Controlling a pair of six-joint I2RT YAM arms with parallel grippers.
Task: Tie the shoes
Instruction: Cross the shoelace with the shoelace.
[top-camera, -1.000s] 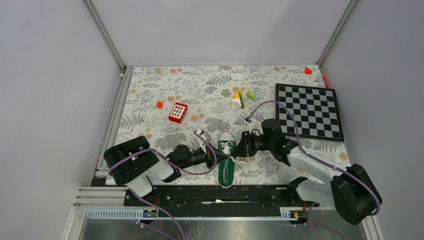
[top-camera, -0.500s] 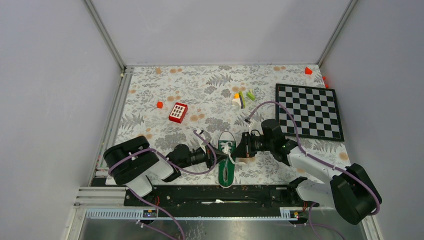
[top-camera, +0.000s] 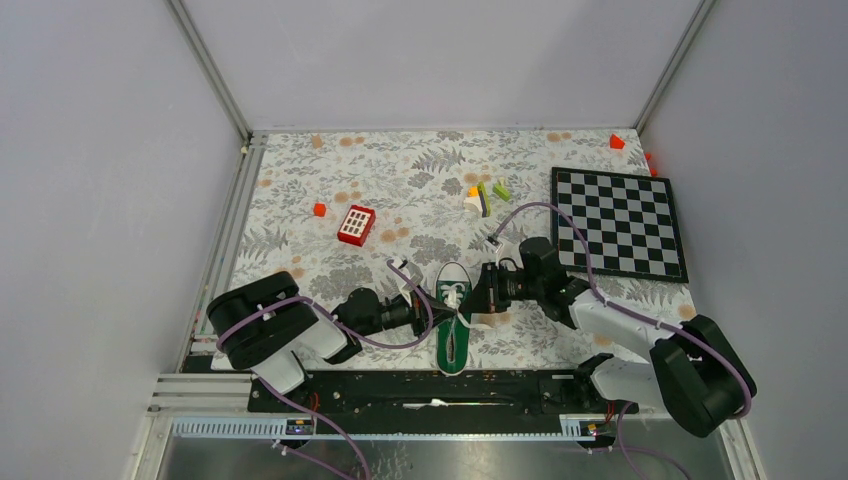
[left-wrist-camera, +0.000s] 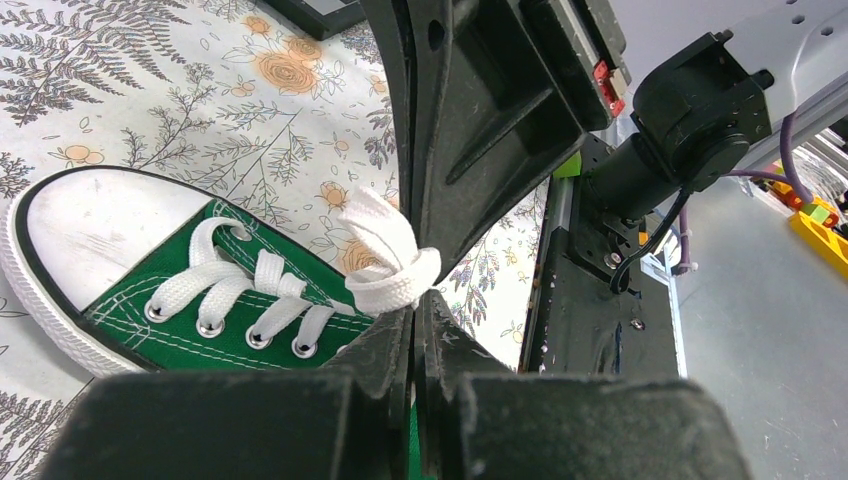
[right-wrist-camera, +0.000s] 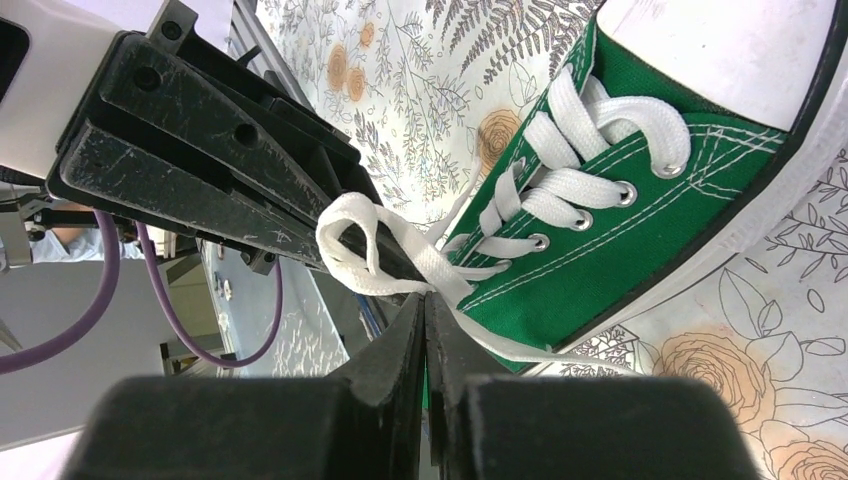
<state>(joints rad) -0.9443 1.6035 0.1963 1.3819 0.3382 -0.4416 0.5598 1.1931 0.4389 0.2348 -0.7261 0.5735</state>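
A small green canvas sneaker (top-camera: 454, 325) with white laces, toe cap and sole lies on the floral cloth between my two arms, toe pointing away. My left gripper (top-camera: 440, 308) reaches in from the left and is shut on a folded white lace loop (left-wrist-camera: 392, 262) above the eyelets. My right gripper (top-camera: 470, 303) reaches in from the right and is shut on the other white lace (right-wrist-camera: 372, 255). The two gripper tips almost meet over the tongue. In the wrist views the shoe (left-wrist-camera: 190, 300) (right-wrist-camera: 640, 190) fills the near ground.
A red-and-white keypad-like block (top-camera: 356, 224) and a small red cube (top-camera: 319, 209) sit at the back left. Coloured small blocks (top-camera: 484, 196) lie mid-back. A chessboard (top-camera: 617, 221) lies at the right. Black rails (top-camera: 430, 390) run along the near edge.
The right arm has shifted slightly, and its gripper has just closed on the lace. The left arm and the shoe have hardly moved.
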